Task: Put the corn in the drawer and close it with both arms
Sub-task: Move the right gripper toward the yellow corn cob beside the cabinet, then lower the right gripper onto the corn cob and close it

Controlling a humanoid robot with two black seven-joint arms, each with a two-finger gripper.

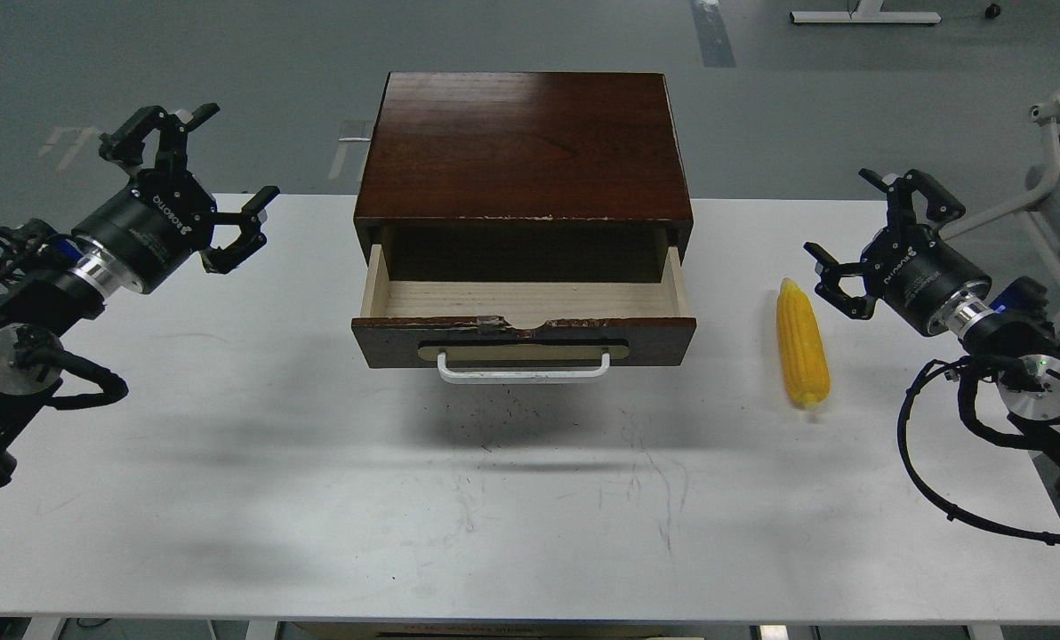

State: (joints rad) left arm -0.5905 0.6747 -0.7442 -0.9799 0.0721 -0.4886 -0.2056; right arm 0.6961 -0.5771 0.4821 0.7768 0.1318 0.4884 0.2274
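Corn (pixel 802 345) flat on white table (pixel 317 498), right of the cabinet, long axis near-to-far with a slight lean; tapered tip pointing far, blunt end near. Well apart from the drawer, just left of the right gripper, not touching it.

Drawer (pixel 524 311) pulled out toward the near side from dark brown cabinet (pixel 525 147). Pale wood interior visible, nothing in it. Chipped top edge on the drawer front; white bar handle (pixel 524 369) on tan oval plate, facing near.

Left gripper (pixel 194 182) hovering above the table at far left, well clear of the cabinet, fingers spread wide, holding nothing. Right gripper (pixel 859 240) hovering at far right, just beside the corn's tip, fingers also spread wide, holding nothing.

Loose black cables (pixel 930 471) looping off the right arm over the table's right edge. Scuff marks on the table surface near the drawer front.
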